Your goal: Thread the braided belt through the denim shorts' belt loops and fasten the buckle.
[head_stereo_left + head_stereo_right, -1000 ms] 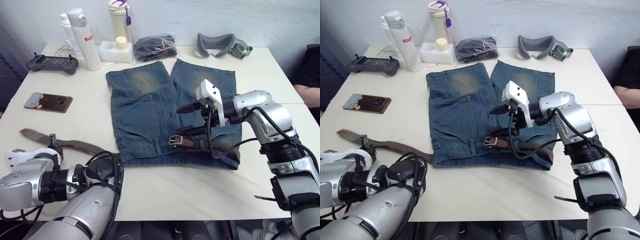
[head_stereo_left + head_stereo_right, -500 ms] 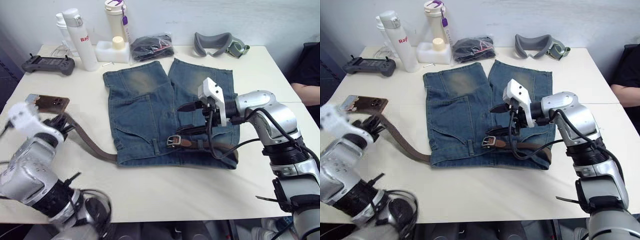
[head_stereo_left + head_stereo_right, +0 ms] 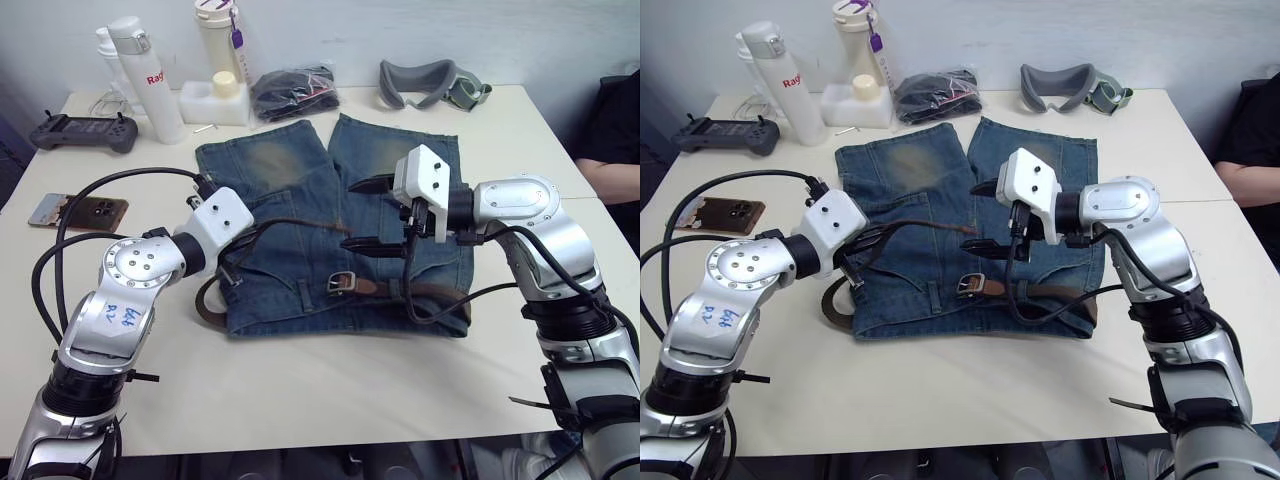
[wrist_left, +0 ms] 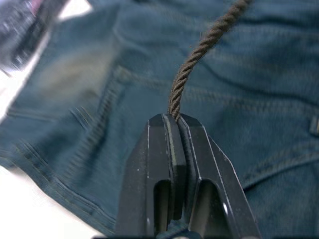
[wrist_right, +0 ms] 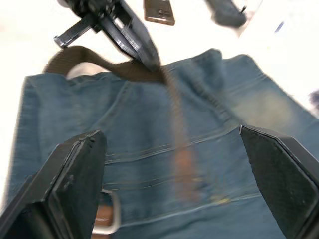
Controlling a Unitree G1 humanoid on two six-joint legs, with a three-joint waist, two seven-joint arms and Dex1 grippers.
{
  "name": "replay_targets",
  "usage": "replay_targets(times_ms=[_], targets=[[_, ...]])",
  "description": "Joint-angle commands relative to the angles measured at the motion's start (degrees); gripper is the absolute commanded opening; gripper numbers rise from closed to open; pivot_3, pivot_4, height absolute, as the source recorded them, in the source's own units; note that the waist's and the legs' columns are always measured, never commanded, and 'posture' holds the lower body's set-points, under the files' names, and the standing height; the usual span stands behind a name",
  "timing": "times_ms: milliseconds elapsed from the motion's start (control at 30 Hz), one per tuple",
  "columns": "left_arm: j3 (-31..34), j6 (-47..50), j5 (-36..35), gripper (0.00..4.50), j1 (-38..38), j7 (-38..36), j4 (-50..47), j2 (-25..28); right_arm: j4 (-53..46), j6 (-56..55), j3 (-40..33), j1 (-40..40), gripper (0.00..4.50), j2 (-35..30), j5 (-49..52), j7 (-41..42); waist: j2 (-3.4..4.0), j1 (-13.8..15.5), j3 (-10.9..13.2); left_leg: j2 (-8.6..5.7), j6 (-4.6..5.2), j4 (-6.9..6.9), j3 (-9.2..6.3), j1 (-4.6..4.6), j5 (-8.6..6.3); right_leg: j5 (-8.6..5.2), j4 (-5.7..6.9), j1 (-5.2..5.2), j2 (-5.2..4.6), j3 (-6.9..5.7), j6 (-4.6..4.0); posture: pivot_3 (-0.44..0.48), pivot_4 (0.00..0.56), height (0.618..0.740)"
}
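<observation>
I've swung my left gripper [image 3: 862,250] in over the denim shorts [image 3: 930,200], clamped on the braided belt [image 3: 925,226], carrying its tip toward my wide-open right gripper [image 3: 366,214] above the buckle [image 3: 342,282]. A handover looks near.

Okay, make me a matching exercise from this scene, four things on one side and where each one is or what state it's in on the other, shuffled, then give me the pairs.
Things:
1. left gripper
2. right gripper
3. buckle
4. denim shorts

States:
A. spread flat on the table
B. shut on the braided belt
C. open above the shorts
D. lying at the waistband

Pairs: 1-B, 2-C, 3-D, 4-A
</observation>
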Motion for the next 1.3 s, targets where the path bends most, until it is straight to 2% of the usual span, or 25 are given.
replay_targets(times_ms=[33, 267, 400, 533, 633, 733, 867, 1000, 1100, 1167, 1233, 1300], targets=[[-0.3, 0.0, -1.2, 0.02, -2.5, -1.3, -0.1, -0.2, -6.3, 2.5, -1.1, 0.1, 4.5, -0.2, 1.2, -1.5, 0.0, 0.0, 0.0, 0.0, 0.01, 0.02, -0.01, -0.01, -0.01, 0.0, 0.02, 0.0, 0.0, 0.0, 0.0, 0.0, 0.15, 0.74], [-0.7, 1.0, -1.5, 0.02, -3.6, -1.7, 1.1, -1.1, -11.3, 10.2, 2.0, 4.0, 4.5, 1.8, 1.7, -5.0, 0.0, -0.1, 0.0, 0.01, 0.14, 0.42, -0.02, -0.01, -0.08, 0.0, 0.28, 0.06, -0.01, 0.01, 0.01, 0.0, 0.15, 0.74], [1.1, 4.5, -2.8, 0.02, -4.9, 0.2, 1.9, -3.1, -9.2, 12.8, 6.1, 4.7, 4.5, 4.3, -2.5, -9.7, 0.0, 0.0, 0.0, 0.01, 0.15, 0.46, -0.09, 0.07, -0.03, 0.0, 0.44, 0.11, -0.01, -0.01, 0.0, 0.0, 0.15, 0.74], [-0.1, 4.7, -2.3, 0.02, -4.4, -0.1, 1.1, -2.2, -3.6, 11.0, 8.9, 3.9, 4.5, 6.9, -7.7, -14.2, 0.0, 0.0, 0.0, -0.03, 0.15, 0.44, -0.09, 0.06, -0.03, 0.0, 0.42, 0.09, -0.01, -0.01, 0.0, 0.0, 0.15, 0.74], [0.4, 4.7, -2.4, 0.0, -4.2, 0.4, 1.5, -2.3, -0.6, 10.5, 10.3, 3.4, 3.61, 7.8, -10.0, -15.5, 0.0, 0.0, 0.0, -0.04, 0.15, 0.44, -0.09, 0.05, -0.03, 0.0, 0.4, 0.09, -0.02, -0.01, 0.0, 0.0, 0.15, 0.74], [0.9, 5.0, -2.8, 0.0, -4.4, 0.4, 1.5, -2.1, 0.6, 9.3, 9.9, 3.2, 2.19, 7.9, -10.8, -15.5, 0.0, 0.0, 0.0, -0.04, 0.15, 0.45, -0.09, 0.05, -0.03, 0.0, 0.41, 0.09, -0.02, -0.02, 0.0, 0.0, 0.15, 0.74], [2.1, 5.7, -3.3, 0.0, -4.0, 1.2, 1.3, -2.6, 1.4, 6.4, 8.8, 2.8, 0.04, 8.5, -11.3, -15.9, 0.0, -0.1, 0.0, -0.04, 0.15, 0.44, -0.09, 0.06, -0.03, 0.0, 0.42, 0.09, -0.01, -0.01, 0.0, 0.0, 0.15, 0.74], [5.0, 9.1, -5.8, 0.0, -4.2, 2.3, 1.8, -5.0, 2.5, 0.7, 8.1, 2.1, 0.04, 9.2, -12.3, -17.0, 0.0, 0.0, 0.0, -0.04, 0.15, 0.45, -0.09, 0.06, -0.03, 0.0, 0.43, 0.09, -0.01, -0.02, 0.0, 0.0, 0.15, 0.74], [9.5, 15.5, -10.7, 1.1, -5.4, 1.6, 2.3, -6.5, 3.9, -4.6, 8.0, 1.8, 0.0, 9.3, -14.2, -17.8, 0.0, -0.1, 0.0, -0.04, 0.14, 0.47, -0.09, 0.05, -0.02, 0.0, 0.45, 0.09, 0.0, -0.02, 0.01, 0.0, 0.15, 0.74], [15.1, 23.1, -16.7, 2.01, -6.2, -0.6, 2.0, -6.1, 5.3, -8.9, 8.0, 1.7, 0.0, 9.2, -15.8, -18.7, 0.0, -0.2, 0.0, -0.03, 0.13, 0.47, -0.09, 0.06, -0.02, 0.0, 0.46, 0.09, 0.01, -0.02, 0.01, 0.0, 0.15, 0.74], [21.2, 31.2, -22.3, 3.07, -7.4, -2.6, 1.6, -4.7, 6.7, -13.2, 8.2, 1.4, 0.0, 8.7, -18.0, -19.5, 0.0, -0.2, 0.0, -0.01, 0.11, 0.46, -0.09, 0.07, -0.01, 0.0, 0.47, 0.07, 0.05, -0.03, 0.01, 0.0, 0.15, 0.74], [26.5, 38.9, -26.1, 3.83, -9.2, -4.0, 2.3, -2.6, 8.4, -17.3, 8.4, 1.2, 0.0, 8.3, -20.0, -20.3, 0.0, -0.2, 0.0, 0.02, 0.03, 0.46, -0.1, 0.06, 0.03, 0.0, 0.46, 0.06, 0.09, -0.03, 0.01, 0.0, 0.15, 0.74]])
